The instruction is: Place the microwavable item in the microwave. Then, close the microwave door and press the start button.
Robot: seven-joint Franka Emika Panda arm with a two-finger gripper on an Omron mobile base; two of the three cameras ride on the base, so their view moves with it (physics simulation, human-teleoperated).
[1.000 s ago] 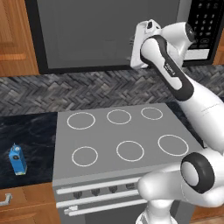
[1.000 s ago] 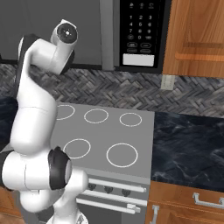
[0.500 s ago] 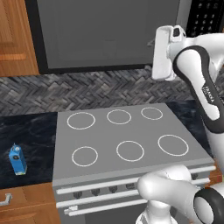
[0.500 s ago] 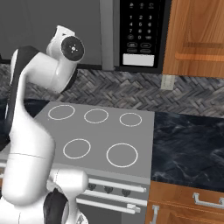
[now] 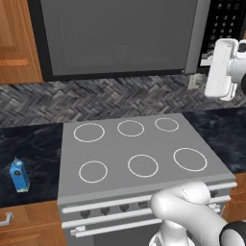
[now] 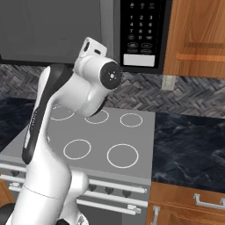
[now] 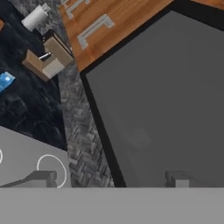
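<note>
The microwave [image 5: 198, 43] hangs above the stove with its dark tinted door [image 5: 117, 36] shut flat across the front. Through the glass a faint pale shape like the mug [image 5: 120, 52] shows inside, also dim in the hand view [image 7: 139, 138]. The black keypad panel [image 5: 226, 24] [image 6: 140, 30] sits on the right. My white hand [image 5: 221, 67] hangs just in front of and below the keypad. In the hand view my gripper [image 7: 109, 179] faces the door [image 7: 166, 96], its fingertips [image 7: 41, 177] wide apart, open, with nothing between them.
The grey stove top [image 5: 139, 144] [image 6: 101, 136] lies below. A blue carton [image 5: 18, 175] [image 7: 5, 81] stands on the dark counter at left. A wooden block [image 7: 48, 59] and a pale roll [image 7: 35, 17] sit farther along. Wooden cabinets [image 6: 197, 35] flank the microwave.
My arm has swung right; the hand went from the door's right end to a spot below the keypad. The door stays shut and the fingers stay spread.
</note>
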